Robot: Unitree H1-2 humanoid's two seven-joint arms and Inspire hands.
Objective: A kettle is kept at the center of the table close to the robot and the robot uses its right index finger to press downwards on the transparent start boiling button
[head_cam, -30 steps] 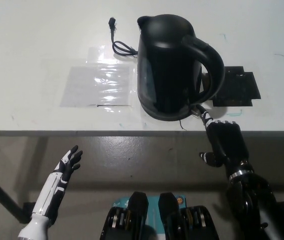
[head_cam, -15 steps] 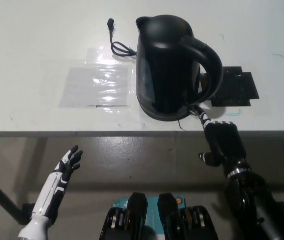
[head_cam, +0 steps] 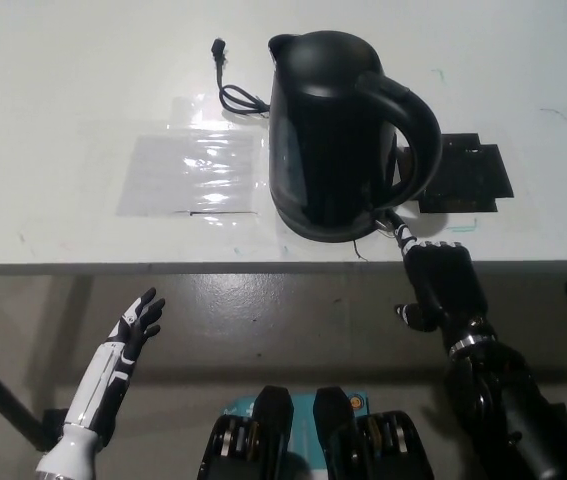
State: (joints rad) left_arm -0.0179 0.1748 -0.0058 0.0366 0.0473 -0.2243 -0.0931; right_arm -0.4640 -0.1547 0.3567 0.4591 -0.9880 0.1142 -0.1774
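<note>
In the head view, a tall black plastic electric kettle [head_cam: 338,135] with a rounded lid and a thick looping handle is seen standing upright on a white table top [head_cam: 63,100], near the table's front edge and a little right of the picture's middle. The spout is turned towards the left and the handle towards the right. A thin black power cord [head_cam: 233,90] with a small plug at its end is laid on the table just behind and to the left of the kettle. A clear, shiny rectangular plastic sheet [head_cam: 193,175] is spread flat on the table just left of the kettle, and a flat black rectangular pad [head_cam: 468,175] is seen just right of it, partly hidden behind the handle.

The black right hand [head_cam: 441,280] is raised from below the table's front edge, with one finger stretched out towards the kettle's base under the handle and the other fingers curled in; nothing is held. The fingertip is placed at the foot of the handle, but the transparent button itself cannot be made out, and whether it is touched cannot be told.

The white left hand [head_cam: 135,325] is held low at the lower left, well apart from the table, with its fingers loosely spread and nothing in it.
</note>
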